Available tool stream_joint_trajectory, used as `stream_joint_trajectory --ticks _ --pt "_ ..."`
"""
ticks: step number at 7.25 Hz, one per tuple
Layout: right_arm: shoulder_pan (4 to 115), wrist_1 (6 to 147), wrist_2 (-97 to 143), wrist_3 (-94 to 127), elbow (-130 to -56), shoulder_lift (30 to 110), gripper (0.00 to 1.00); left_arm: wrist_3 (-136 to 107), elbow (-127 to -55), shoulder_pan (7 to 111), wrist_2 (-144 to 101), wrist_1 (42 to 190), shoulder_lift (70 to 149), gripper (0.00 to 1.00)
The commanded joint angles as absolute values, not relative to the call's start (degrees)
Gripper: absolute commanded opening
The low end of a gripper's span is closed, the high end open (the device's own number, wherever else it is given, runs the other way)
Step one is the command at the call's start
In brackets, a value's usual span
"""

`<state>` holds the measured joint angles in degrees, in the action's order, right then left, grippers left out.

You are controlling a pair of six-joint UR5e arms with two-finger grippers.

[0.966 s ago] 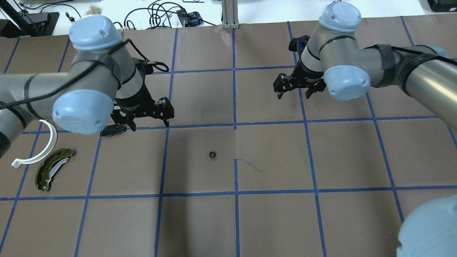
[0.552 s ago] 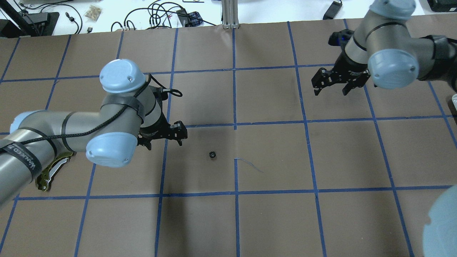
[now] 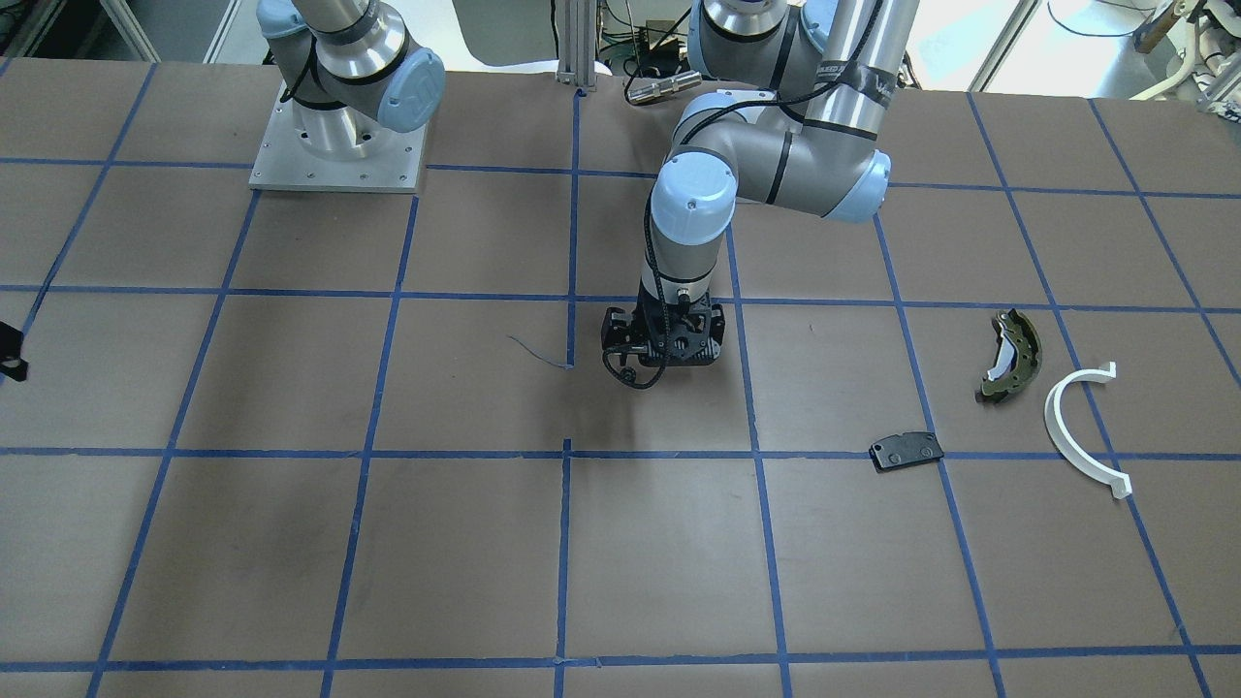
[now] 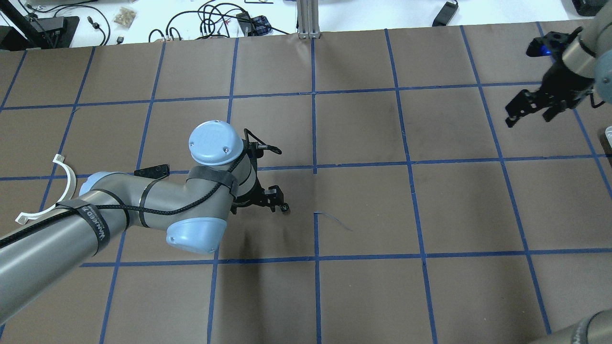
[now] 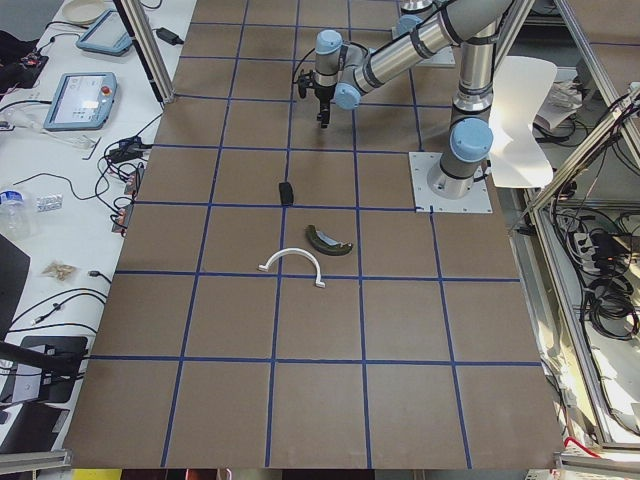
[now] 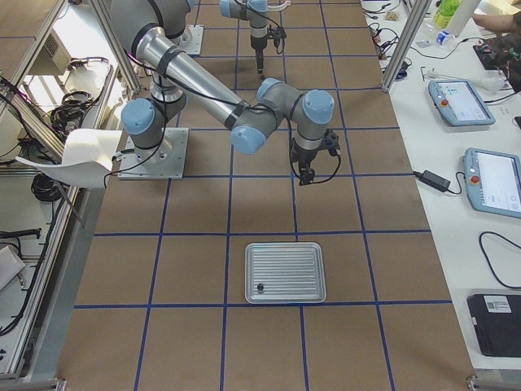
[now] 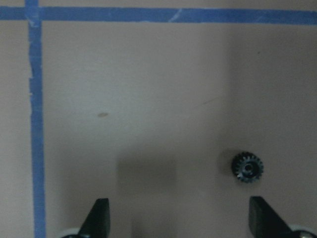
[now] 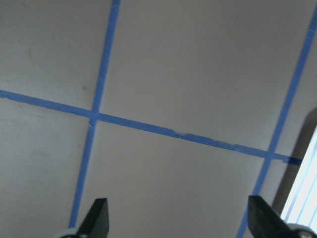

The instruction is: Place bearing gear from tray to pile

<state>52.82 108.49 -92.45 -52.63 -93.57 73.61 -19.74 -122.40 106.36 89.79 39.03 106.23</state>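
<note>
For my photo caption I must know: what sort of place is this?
Most likely a robotics lab or test cell: a table with a blue tape grid, teach pendants beside it, and loose cables at its far edge.

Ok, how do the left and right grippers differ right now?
The left gripper hangs over the middle of the table; the right gripper is out toward the table's right end. The left gripper has the small black gear in its wrist view, off-centre near one finger; the right gripper has bare table, blue tape lines and the edge of a light tray in its view. Both are open and hold nothing.
</note>
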Motion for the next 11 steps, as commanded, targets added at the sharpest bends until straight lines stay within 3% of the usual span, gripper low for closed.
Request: stream_joint_trajectory --ticks 1,3,4,5,6,9,11 --pt "42.67 109.15 -94.57 -65.62 -92.72 72.26 1.0 -19.78 -122.6 107.49 89.82 35.43 108.36 0.97" --pt "37.99 112.21 -94.75 -69.6 -92.02 70.15 1.0 -20.21 -122.34 107.4 89.82 35.16 109.25 0.96" --pt "37.01 116.59 -94.83 -72.48 -91.93 67.87 1.0 -20.3 -122.34 107.49 89.82 34.9 109.25 0.87" --pt "36.22 118.98 -95.44 -75.9 -91.85 66.29 1.0 -20.22 -122.34 107.58 89.82 33.59 109.25 0.73" --pt "34.38 119.09 -95.62 -77.59 -92.28 65.14 1.0 -19.95 -122.34 107.49 89.82 33.23 109.25 0.46" --pt "32.7 123.92 -96.06 -81.91 -89.92 59.7 0.97 -19.69 -122.34 107.4 90.0 33.22 109.51 0.0" --pt "32.43 124.72 -96.24 -82.53 -84.93 54.87 0.93 -19.43 -121.21 106.36 90.52 33.83 107.95 0.0"
